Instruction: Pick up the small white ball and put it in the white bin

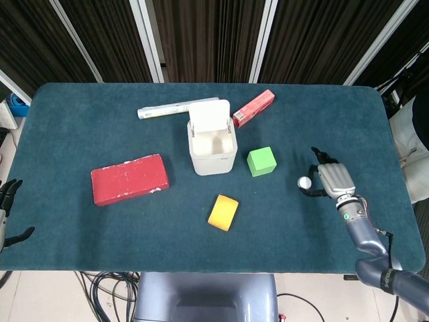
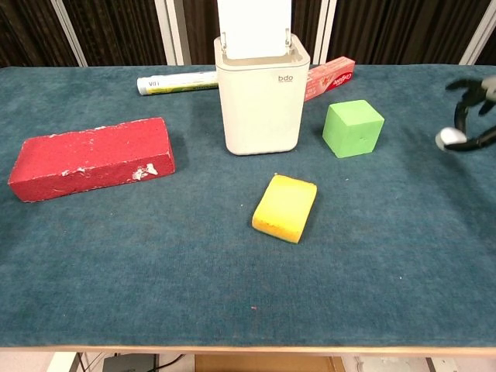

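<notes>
The small white ball [image 1: 305, 182] [image 2: 446, 139] is pinched in the fingers of my right hand [image 1: 326, 180] [image 2: 474, 116], lifted off the blue cloth at the table's right side. The white bin [image 1: 212, 147] [image 2: 260, 93] stands at mid-table with its lid swung up, well to the left of the ball. My left hand [image 1: 8, 208] hangs off the table's left edge with fingers spread, holding nothing.
A green cube [image 1: 261, 162] sits between bin and ball. A yellow sponge [image 1: 222, 212] lies in front of the bin, a red brick [image 1: 129, 178] to its left. A red box [image 1: 253, 108] and a white tube [image 1: 167, 109] lie behind the bin.
</notes>
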`<state>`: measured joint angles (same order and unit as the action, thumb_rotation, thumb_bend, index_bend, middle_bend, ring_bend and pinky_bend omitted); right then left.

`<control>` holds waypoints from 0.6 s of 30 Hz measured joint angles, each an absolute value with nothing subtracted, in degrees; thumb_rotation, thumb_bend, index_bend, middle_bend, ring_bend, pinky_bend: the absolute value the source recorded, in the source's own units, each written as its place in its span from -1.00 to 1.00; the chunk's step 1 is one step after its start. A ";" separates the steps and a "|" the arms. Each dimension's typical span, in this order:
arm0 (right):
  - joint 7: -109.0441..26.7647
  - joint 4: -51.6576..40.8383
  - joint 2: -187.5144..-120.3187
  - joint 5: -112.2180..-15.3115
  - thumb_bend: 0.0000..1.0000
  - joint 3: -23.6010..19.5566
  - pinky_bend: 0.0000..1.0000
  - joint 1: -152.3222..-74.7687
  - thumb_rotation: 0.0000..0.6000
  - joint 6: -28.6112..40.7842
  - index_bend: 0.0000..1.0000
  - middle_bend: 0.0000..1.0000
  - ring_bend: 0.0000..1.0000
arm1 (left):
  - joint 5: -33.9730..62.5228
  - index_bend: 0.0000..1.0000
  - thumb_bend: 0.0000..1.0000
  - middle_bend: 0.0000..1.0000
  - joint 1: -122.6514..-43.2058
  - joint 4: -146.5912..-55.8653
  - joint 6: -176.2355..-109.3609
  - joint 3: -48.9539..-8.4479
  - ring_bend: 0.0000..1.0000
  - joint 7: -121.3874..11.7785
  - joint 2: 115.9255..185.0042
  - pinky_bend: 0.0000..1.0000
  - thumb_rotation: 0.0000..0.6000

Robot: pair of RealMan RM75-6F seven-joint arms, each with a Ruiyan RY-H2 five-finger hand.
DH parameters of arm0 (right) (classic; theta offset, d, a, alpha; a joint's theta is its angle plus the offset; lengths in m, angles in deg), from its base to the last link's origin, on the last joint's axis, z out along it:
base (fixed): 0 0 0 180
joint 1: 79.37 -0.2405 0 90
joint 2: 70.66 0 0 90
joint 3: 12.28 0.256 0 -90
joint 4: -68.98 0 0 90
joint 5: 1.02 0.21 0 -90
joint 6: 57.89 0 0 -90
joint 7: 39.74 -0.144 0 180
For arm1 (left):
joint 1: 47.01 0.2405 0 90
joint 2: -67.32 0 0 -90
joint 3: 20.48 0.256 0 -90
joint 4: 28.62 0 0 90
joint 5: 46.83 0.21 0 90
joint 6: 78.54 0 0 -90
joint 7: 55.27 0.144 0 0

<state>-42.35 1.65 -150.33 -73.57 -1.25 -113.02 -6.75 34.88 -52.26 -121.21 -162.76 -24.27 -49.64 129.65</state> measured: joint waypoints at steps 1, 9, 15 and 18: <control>-42.63 0.17 -149.34 -73.78 -0.55 -0.69 -0.51 -112.97 1.00 -5.86 0.12 -0.94 -0.82 | 34.88 -0.75 -0.66 -0.67 -52.27 -121.22 -162.73 -24.26 -0.95 -49.69 129.62 -0.95 1.00; -42.27 -11.51 -141.14 -73.48 -0.55 6.82 -0.51 -115.93 1.00 -2.70 0.12 -0.94 -0.82 | 34.92 -0.75 -0.66 -0.67 -52.29 -121.18 -162.64 -24.22 -0.95 -49.84 129.55 -0.95 1.00; -37.51 -13.20 -140.38 -67.07 -0.55 10.56 -0.51 -122.38 1.00 -8.03 0.12 -0.95 -0.82 | 34.74 -0.75 -0.66 -0.67 -52.33 -121.16 -162.43 -24.22 -0.95 -49.79 129.59 -0.94 1.00; -34.36 -12.53 -141.10 -62.32 -0.55 12.02 -0.51 -126.54 1.00 -11.27 0.12 -0.95 -0.82 | 34.70 -0.75 -0.66 -0.67 -52.41 -121.21 -162.21 -24.19 -0.95 -49.91 129.55 -0.95 1.00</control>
<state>-34.36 -12.53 -141.10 -62.32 12.02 -126.54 -11.27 34.70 -52.41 -121.21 -162.21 -24.19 -49.91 129.55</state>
